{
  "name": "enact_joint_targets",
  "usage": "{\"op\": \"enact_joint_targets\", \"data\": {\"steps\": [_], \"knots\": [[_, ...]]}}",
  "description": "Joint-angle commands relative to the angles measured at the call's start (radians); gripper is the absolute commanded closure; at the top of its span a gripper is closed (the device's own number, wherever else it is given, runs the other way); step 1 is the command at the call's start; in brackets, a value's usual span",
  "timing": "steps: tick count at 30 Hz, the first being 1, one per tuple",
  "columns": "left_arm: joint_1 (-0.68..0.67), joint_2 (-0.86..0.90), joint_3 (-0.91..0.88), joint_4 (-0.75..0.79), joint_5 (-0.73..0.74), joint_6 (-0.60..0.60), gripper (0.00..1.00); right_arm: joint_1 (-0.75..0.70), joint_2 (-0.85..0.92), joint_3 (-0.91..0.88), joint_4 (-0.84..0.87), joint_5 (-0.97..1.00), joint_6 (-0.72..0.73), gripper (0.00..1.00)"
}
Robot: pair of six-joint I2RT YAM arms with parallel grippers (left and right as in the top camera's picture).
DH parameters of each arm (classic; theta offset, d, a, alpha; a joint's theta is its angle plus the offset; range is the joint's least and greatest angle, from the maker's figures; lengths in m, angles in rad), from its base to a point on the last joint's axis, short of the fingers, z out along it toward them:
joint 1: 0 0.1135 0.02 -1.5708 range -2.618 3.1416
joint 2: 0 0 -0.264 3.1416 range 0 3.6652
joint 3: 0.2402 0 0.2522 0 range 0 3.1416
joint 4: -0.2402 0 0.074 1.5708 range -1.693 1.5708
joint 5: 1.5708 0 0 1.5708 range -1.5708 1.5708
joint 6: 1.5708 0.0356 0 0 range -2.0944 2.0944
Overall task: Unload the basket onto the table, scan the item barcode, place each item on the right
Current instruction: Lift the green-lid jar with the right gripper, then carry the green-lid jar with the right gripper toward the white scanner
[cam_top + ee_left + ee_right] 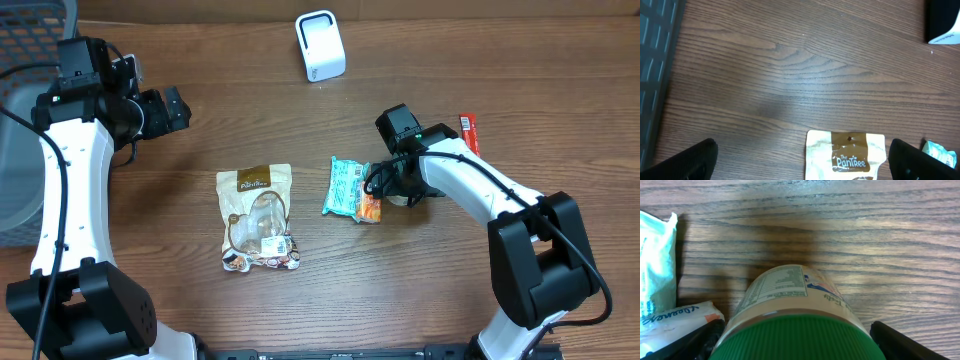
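Observation:
A jar with a green ribbed lid and a printed label lies on the wooden table, lid towards the right wrist camera. My right gripper straddles it, one black finger on each side; the right finger stands a little off the jar. In the overhead view the right gripper covers most of the jar. The white scanner stands at the far edge. My left gripper hovers open at the left, holding nothing; its wrist view shows the left gripper above bare wood.
A PanTree pouch lies mid-table, its top edge visible as the pouch. A teal packet and an orange-white packet lie to the jar's left. A red bar lies right. A grey basket stands far left.

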Motion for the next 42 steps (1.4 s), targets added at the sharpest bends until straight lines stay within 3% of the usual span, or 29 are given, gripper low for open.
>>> {"op": "enact_joint_targets", "data": {"steps": [1, 21, 27, 31, 34, 42], "knots": [[-0.002, 0.000, 0.002, 0.001, -0.006, -0.009, 0.00, 0.002, -0.010, -0.008, 0.005, 0.011, -0.008, 0.10], [-0.002, 0.000, 0.002, 0.000, -0.006, -0.009, 0.00, -0.005, -0.011, 0.030, -0.023, 0.011, -0.008, 0.19], [-0.002, 0.000, 0.002, 0.001, -0.006, -0.009, 0.01, -0.013, -0.011, 0.031, -0.022, 0.010, -0.030, 0.28], [-0.002, 0.000, 0.002, 0.000, -0.006, -0.009, 0.00, -0.013, -0.013, 0.063, -0.046, 0.007, -0.029, 0.42], [-0.002, 0.000, 0.002, 0.001, -0.006, -0.009, 0.00, -0.013, -0.016, 0.115, -0.079, 0.007, -0.030, 0.50], [-0.002, 0.000, 0.003, 0.000, -0.006, -0.009, 0.00, -0.013, -0.016, 0.447, -0.307, -0.082, -0.095, 0.50]]}}
